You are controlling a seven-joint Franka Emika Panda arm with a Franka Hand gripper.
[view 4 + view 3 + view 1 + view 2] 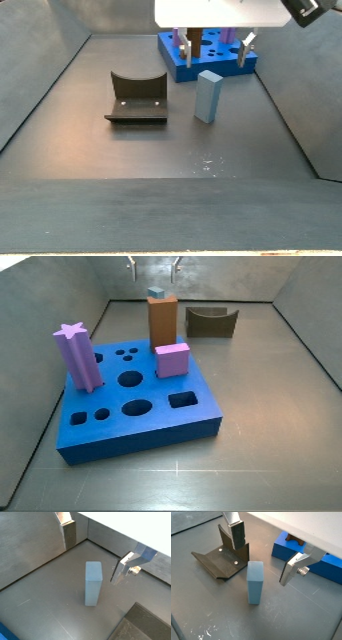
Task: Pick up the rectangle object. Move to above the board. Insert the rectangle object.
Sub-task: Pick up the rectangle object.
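The rectangle object [255,582] stands upright on the grey floor [304,617], free of any grip, beside the fixture [222,559] and away from the board [319,564] and touching neither. In a side view it is a pale steel-blue bar [209,96] in front of the board's near edge [171,62], with the dark fixture [135,97] beside it. The gripper [261,552] hovers above the bar with its fingers spread wide and nothing between them; in both wrist views the bar's top sits in the gap, one silver finger [69,532] on one flank and the second [124,566] on the opposite flank, neither touching it. In a side view only the fingertips [154,265] show at the top edge (too small there to read the gap), and the bar [156,294] peeks out behind the tall brown block [162,321]. That brown block, a purple star-topped post [78,356] and a short pink block [173,359] stand in the board [147,421], whose other holes are open.
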